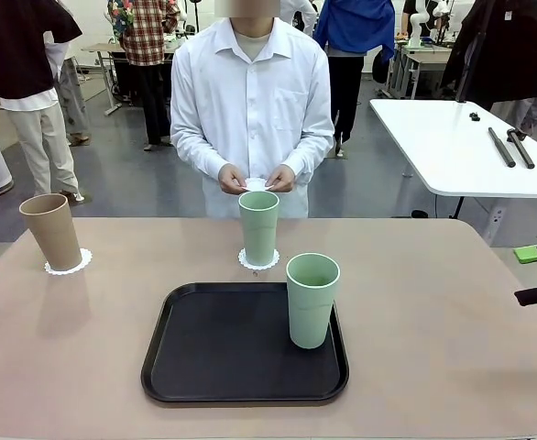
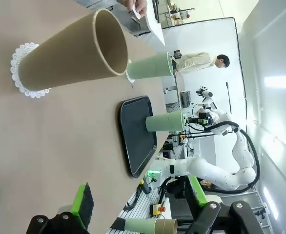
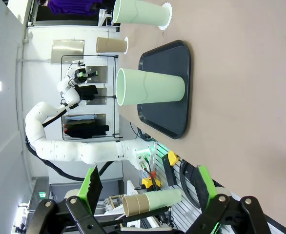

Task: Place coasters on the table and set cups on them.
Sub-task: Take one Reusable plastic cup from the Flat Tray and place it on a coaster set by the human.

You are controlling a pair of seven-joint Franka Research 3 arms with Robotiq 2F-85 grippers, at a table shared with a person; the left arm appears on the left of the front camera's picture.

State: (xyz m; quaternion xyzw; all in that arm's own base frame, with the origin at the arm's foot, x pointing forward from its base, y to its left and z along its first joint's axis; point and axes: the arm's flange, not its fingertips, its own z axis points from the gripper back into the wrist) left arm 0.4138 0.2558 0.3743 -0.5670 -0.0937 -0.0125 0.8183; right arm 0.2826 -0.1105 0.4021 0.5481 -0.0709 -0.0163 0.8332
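The upright pale mint matte tumbler (image 1: 312,300) on the black tray (image 1: 213,353), lower centre-right, stands nearer the right gripper (image 3: 148,180); it and the left gripper (image 2: 139,197) gape, empty. The person's hands (image 1: 282,179) hold 1 lacy white coaster (image 1: 257,184).

The table's (image 1: 452,312) right side lay bare from near edge to far, open to a reach from that flank. At centre, a black tray (image 1: 223,357) took up the near ground, with a green cup (image 1: 312,301) standing tall on its right part and its left part free. Just beyond its far rim a second green cup (image 1: 258,226) blocked the middle lane, the person's hands (image 1: 234,178) close behind it. A tan cup (image 1: 52,231) stood far left, and the near left was bare.
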